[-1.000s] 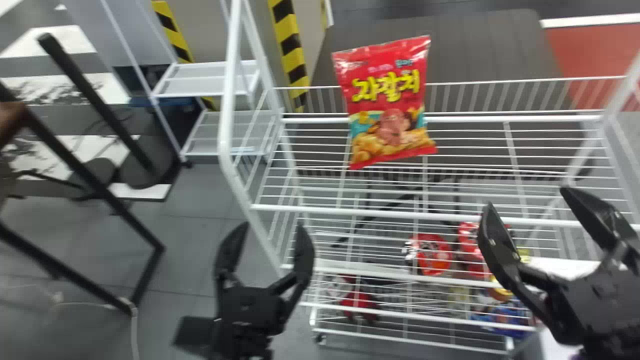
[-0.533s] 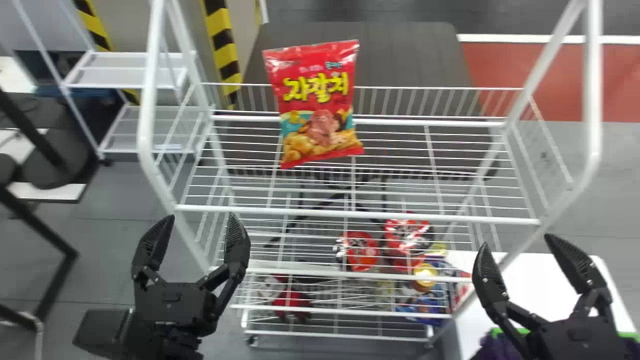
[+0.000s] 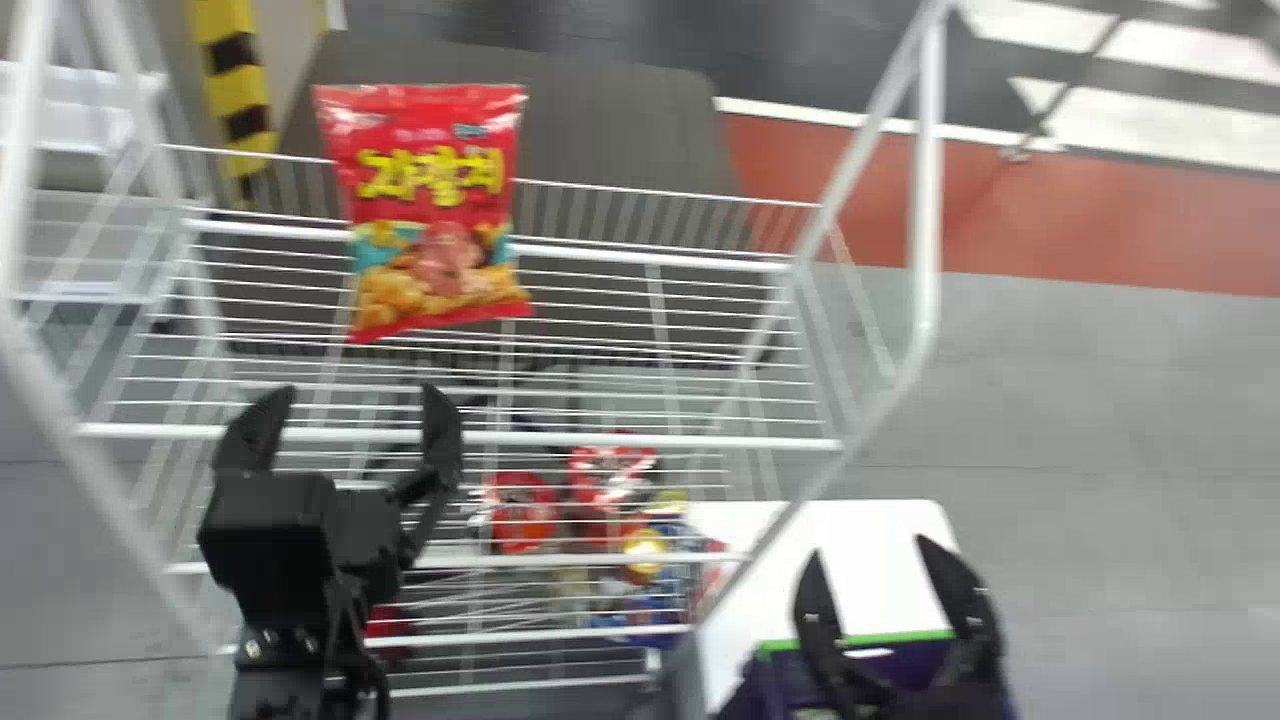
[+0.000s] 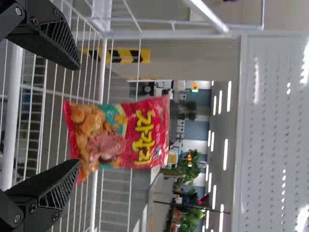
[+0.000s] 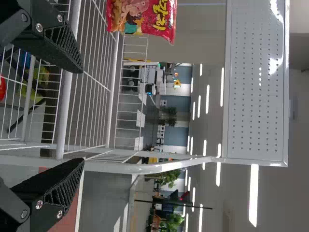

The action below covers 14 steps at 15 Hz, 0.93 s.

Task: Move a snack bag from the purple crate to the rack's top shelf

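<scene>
One snack bag [image 3: 430, 210] on the top shelf [image 3: 700, 441], beyond left gripper [image 3: 357, 392], left of right gripper [image 3: 870, 548], both jaws open

Illumination is bright and even across the head view. The white tabletop [image 3: 830, 535] is nearly washed out, and small specular highlights mark the upper edge of the snack bag [image 3: 430, 200]. Motion blur softens the rack's left upright [image 3: 22, 150] and the grey floor [image 3: 1080, 400]. In the 2 wrist views, ceiling lights [image 5: 254, 195] appear as overexposed white strips. Glare patches reflect off the perforated panel [image 5: 256, 82], and a highlight follows the curved white tube [image 5: 145, 168].
</scene>
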Tool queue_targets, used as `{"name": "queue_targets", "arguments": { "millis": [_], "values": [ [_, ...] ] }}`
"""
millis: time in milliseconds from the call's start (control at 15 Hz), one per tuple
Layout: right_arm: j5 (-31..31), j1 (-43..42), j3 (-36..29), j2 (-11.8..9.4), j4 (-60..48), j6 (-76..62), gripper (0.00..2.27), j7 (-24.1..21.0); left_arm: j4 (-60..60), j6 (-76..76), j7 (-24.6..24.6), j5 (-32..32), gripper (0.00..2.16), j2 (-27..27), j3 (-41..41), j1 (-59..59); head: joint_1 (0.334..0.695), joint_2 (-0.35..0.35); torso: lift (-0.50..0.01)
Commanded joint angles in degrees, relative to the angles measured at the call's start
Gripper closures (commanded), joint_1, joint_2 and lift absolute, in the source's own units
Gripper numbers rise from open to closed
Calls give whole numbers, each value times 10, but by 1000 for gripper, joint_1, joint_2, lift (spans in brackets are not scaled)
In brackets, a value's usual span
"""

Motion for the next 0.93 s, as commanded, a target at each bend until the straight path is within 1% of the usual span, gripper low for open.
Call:
{"name": "queue_targets", "arguments": {
  "millis": [0, 67, 200, 267, 333, 400, 600, 733, 867],
  "values": [
    [-14, -5, -4, 2, 25, -36, 188, 6, 30, 44, 34, 8, 140, -1, -33, -64, 695, -323, 0],
    [-17, -5, -4, 2, 35, -51, 188, 7, 50, 57, 53, 10, 140, -3, -46, -91, 695, -332, 0],
    [-18, -7, -8, 13, 53, -80, 188, 12, 88, 58, 82, 18, 140, -13, -60, -138, 695, -350, 0],
    [-17, -8, -13, 19, 57, -85, 188, 16, 110, 60, 93, 19, 144, -22, -63, -160, 695, -350, 0],
    [-16, -8, -15, 25, 61, -97, 188, 18, 126, 65, 93, 21, 144, -30, -63, -178, 695, -350, 0],
    [-19, -8, -15, 27, 62, -104, 188, 24, 147, 67, 93, 22, 147, -30, -64, -198, 695, -350, 0],
    [-20, -7, -19, 29, 72, -141, 188, 24, 209, 71, 99, 44, 154, -30, -65, -257, 695, -350, 0],
    [-21, -5, -27, 32, 86, -171, 188, 25, 268, 69, 122, 53, 154, -30, -76, -296, 695, -350, 0],
    [-24, -5, -32, 34, 103, -199, 188, 27, 307, 67, 151, 77, 154, -30, -93, -326, 695, -350, 0]
  ]
}}
